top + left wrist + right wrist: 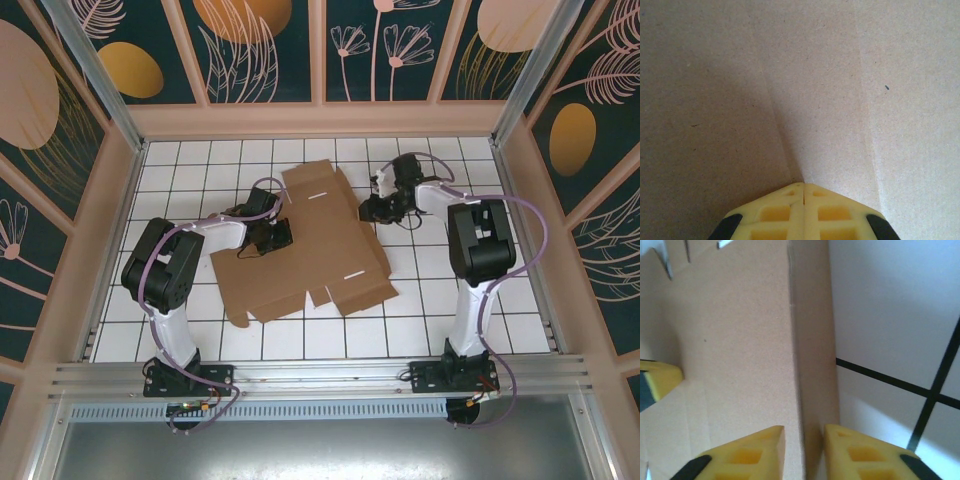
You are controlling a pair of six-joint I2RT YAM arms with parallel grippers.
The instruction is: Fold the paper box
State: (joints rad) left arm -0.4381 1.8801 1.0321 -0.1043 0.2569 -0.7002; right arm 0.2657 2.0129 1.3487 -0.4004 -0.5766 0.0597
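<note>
The paper box [300,240] lies as a flat brown cardboard sheet with flaps and slots on the white tiled floor [450,310]. My left gripper [272,238] is shut, and its yellow fingertips press down on the sheet's left part. In the left wrist view the left gripper [804,186] meets the cardboard [815,90] beside a crease. My right gripper [372,210] is at the sheet's right edge. In the right wrist view its jaws [805,432] are closing on a raised flap [812,365] of the box.
Patterned walls [100,200] with a wooden frame enclose the floor on the left, back and right. Bare tiles [890,315] lie to the right of the flap. A metal rail [320,375] carries both arm bases at the near edge.
</note>
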